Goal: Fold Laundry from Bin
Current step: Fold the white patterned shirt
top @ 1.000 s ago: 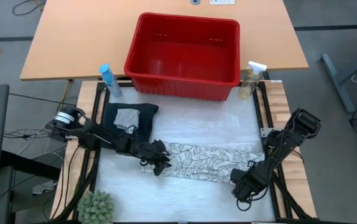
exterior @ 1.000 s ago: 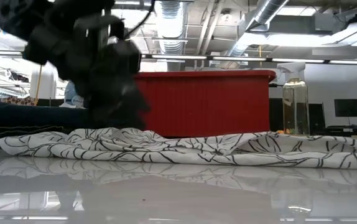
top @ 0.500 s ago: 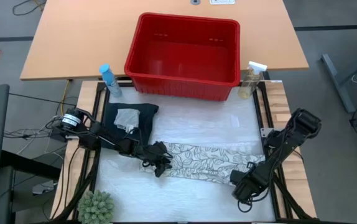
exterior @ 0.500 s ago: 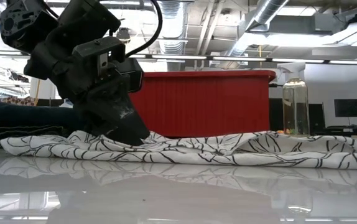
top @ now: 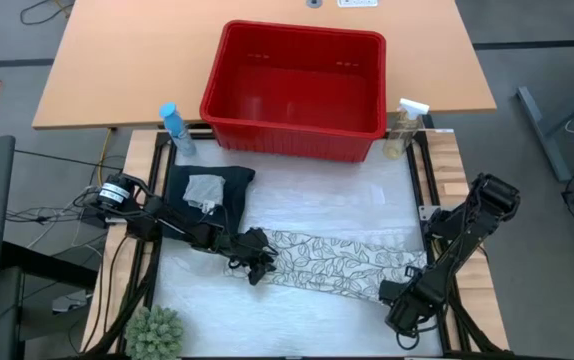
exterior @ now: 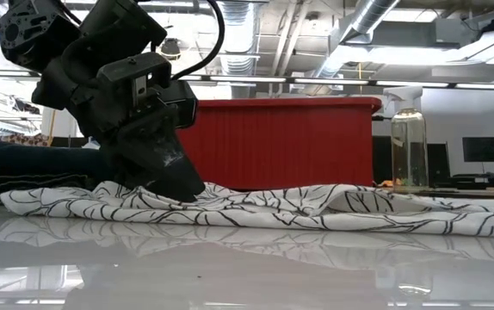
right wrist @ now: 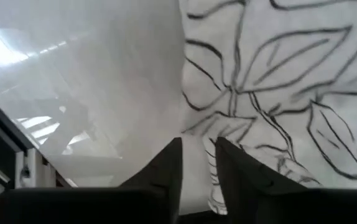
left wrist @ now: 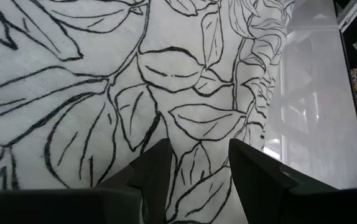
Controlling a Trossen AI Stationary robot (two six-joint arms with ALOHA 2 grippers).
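The white cloth with the leaf print (top: pixel 342 262) lies stretched across the near half of the desk (top: pixel 307 205), crumpled along its length; in the low view its folds (exterior: pixel 316 207) run nearly the full width, low against the shiny surface. The left end effector (top: pixel 257 262) sits on the cloth's left end; its wrist view shows the two dark fingers (left wrist: pixel 157 171) apart with the leaf-printed fabric lying between and beneath them, pressed down on it; whether they pinch a fold cannot be told. The right end effector (top: pixel 395 292) is at the cloth's right end, near the desk's front right corner; its fingers (right wrist: pixel 169 165) stand a narrow gap apart, the cloth's edge just ahead of them and bare desk to one side; they do not clamp the fabric. The dark trousers (top: pixel 217 195) lie folded at the back left of the desk with the small grey cloth (top: pixel 204 190) on top. The red bin (top: pixel 367 115) stands behind the desk on a wooden table (top: pixel 117 70), with a blue spray bottle (top: pixel 175 128) at its left corner and a clear one (top: pixel 404 128) at its right. A green plant (top: pixel 155 333) sits at the front left.
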